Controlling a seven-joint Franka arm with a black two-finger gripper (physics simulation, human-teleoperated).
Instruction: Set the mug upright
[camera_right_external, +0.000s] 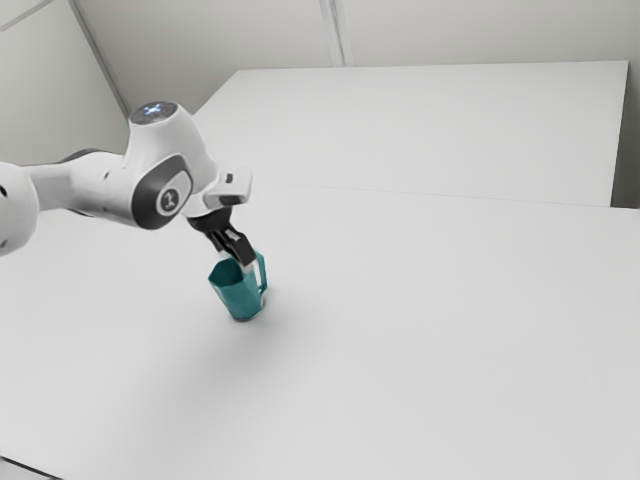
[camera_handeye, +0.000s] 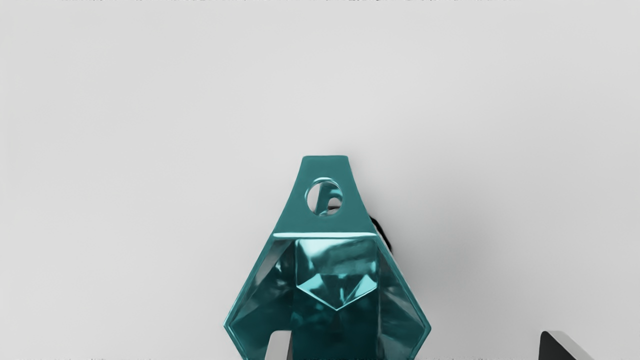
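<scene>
"Exterior view first: where is the mug?"

"The faceted, glossy teal mug (camera_right_external: 238, 297) stands on the smooth white table (camera_right_external: 420, 340), right below the black two-finger gripper (camera_right_external: 243, 257). It is upright, on its base, with its mouth facing up."

"And the handle?"

"The teal handle (camera_right_external: 263, 274) is on the side toward the exterior view's right."

"What about the arm?"

"The white jointed arm (camera_right_external: 125, 190) comes in from the exterior view's left and angles down, bringing the gripper to the mug's rim."

"Has it got hold of anything?"

"No. The wrist view has the two fingers wide apart. One fingertip (camera_handeye: 280, 347) overlaps the mug's open mouth; the other (camera_handeye: 565, 350) is outside the mug, well clear of its wall. So one side of the rim runs between them, unclamped."

"Is that first fingertip down inside, or only above?"

"That I can't tell. The view looks into the six-sided mouth, where the inner walls catch bright reflections. The handle's flat top joins the rim and narrows outward, with a round hole through it."

"Anything around it?"

"Pale walls (camera_right_external: 470, 25) beyond the table."
</scene>
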